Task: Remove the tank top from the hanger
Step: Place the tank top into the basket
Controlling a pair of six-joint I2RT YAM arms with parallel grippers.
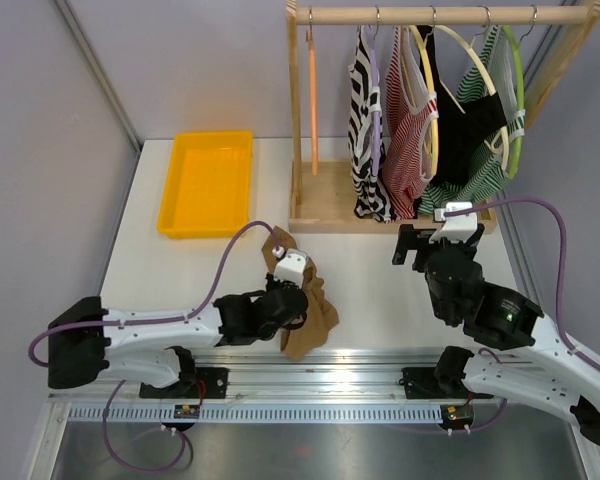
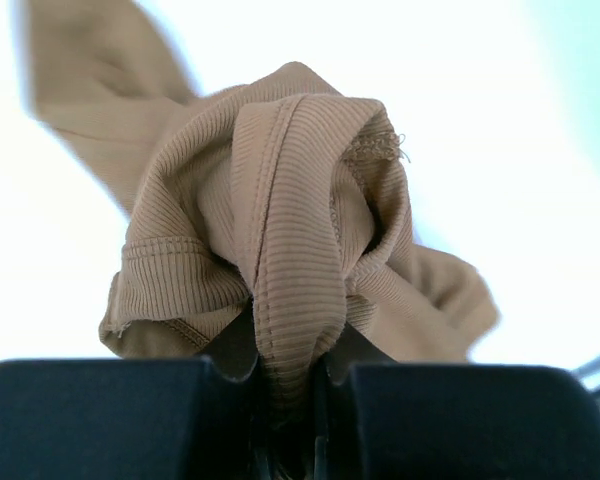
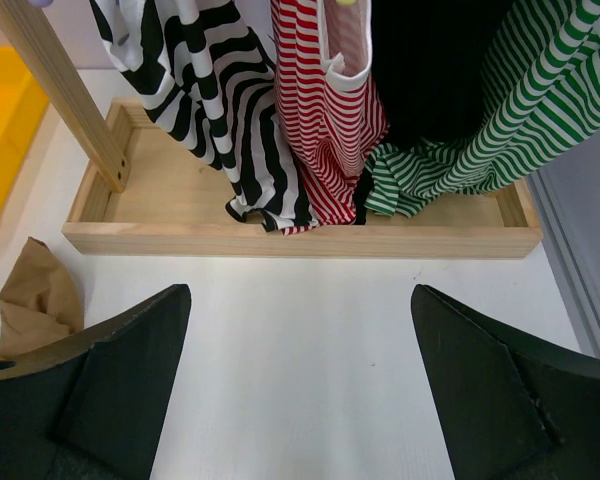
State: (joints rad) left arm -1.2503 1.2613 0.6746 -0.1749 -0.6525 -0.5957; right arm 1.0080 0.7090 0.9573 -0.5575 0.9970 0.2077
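**A:** Where is the garment you're after?

**B:** The tan ribbed tank top (image 1: pixel 315 318) is off its hanger. It hangs bunched from your left jaws, low on the white bench (image 1: pixel 380 290) toward six o'clock, its far end close to the wooden clothes rack (image 1: pixel 440 15) at one o'clock. An orange hanger (image 1: pixel 312 100) at the rack's nine o'clock end hangs bare.

**A:** And the jaws?

**B:** Your left jaws are pinching a fold of the ribbed fabric, pressed tight on it. Your right jaws are spread wide with nothing between them, facing the rack's base.

**A:** So which step are you in?

**B:** I'd judge the removal done and the carry in hand. The yellow plastic tray (image 1: pixel 208 185), at ten o'clock from the garment, looks the likely drop place, though the task doesn't name one. Your next move calls for a lift high enough that the trailing cloth clears the tray's wall, then parting the left jaws over it.
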